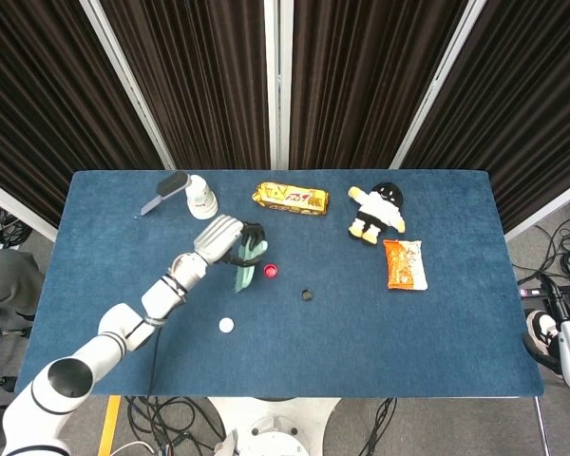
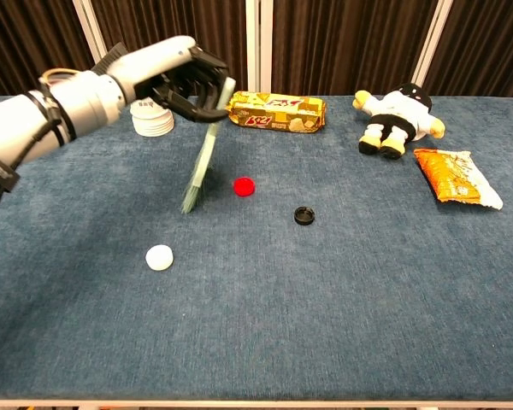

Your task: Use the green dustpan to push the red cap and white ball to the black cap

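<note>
My left hand (image 2: 184, 84) (image 1: 223, 239) grips the handle of the green dustpan (image 2: 202, 158) (image 1: 246, 269), whose blade hangs down edge-on over the cloth. The red cap (image 2: 243, 185) (image 1: 270, 272) lies just right of the blade, apart from it. The white ball (image 2: 159, 257) (image 1: 227, 325) rests nearer the front, left of the blade. The black cap (image 2: 304, 215) (image 1: 307, 294) sits to the right of the red cap. The right hand is seen only at the right edge of the head view.
White stacked cups (image 2: 152, 118) and a brush (image 1: 165, 193) stand at the back left. A yellow snack pack (image 2: 277, 112), a plush doll (image 2: 398, 114) and an orange chip bag (image 2: 456, 177) lie along the back and right of the blue table (image 2: 325, 325).
</note>
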`<action>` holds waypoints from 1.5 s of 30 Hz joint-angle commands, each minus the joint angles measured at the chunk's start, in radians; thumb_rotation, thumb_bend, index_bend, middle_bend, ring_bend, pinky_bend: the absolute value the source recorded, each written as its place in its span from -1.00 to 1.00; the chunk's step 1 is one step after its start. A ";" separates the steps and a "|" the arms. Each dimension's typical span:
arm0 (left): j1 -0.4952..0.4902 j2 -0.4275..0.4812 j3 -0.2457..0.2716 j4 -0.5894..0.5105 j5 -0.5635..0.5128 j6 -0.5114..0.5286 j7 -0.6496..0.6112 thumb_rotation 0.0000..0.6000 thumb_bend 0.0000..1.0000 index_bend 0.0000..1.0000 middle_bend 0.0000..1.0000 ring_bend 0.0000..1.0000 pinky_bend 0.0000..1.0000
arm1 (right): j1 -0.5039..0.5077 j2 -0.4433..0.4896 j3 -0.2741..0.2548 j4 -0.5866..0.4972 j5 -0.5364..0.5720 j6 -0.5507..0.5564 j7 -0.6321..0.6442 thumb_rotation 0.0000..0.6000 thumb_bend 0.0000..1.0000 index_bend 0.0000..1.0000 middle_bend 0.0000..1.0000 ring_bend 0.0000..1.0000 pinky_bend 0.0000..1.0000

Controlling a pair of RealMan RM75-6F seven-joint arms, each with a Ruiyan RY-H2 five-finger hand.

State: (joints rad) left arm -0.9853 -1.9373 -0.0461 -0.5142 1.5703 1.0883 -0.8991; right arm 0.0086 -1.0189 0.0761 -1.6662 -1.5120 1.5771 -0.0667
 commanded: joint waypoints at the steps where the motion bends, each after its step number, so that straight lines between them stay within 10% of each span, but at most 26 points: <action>1: -0.014 -0.022 -0.001 0.003 0.007 -0.003 0.007 0.76 -0.20 0.10 0.27 0.26 0.72 | 0.000 -0.001 0.000 0.001 0.001 0.000 0.000 1.00 -0.70 -0.93 -0.57 -0.99 -0.76; 21: -0.109 -0.088 -0.056 -0.113 -0.003 -0.033 -0.019 0.95 -0.20 0.10 0.28 0.26 0.72 | 0.000 0.001 0.004 0.002 0.005 -0.004 0.003 1.00 -0.70 -0.93 -0.57 -0.99 -0.76; 45: 0.194 0.402 -0.056 -0.606 -0.128 0.092 0.262 0.92 -0.20 0.10 0.29 0.26 0.72 | 0.025 -0.007 0.006 0.049 -0.014 -0.030 0.058 1.00 -0.70 -0.93 -0.57 -0.99 -0.76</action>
State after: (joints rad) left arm -0.8296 -1.5729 -0.1161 -1.0800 1.4563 1.1553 -0.6564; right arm 0.0336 -1.0252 0.0818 -1.6177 -1.5261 1.5472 -0.0095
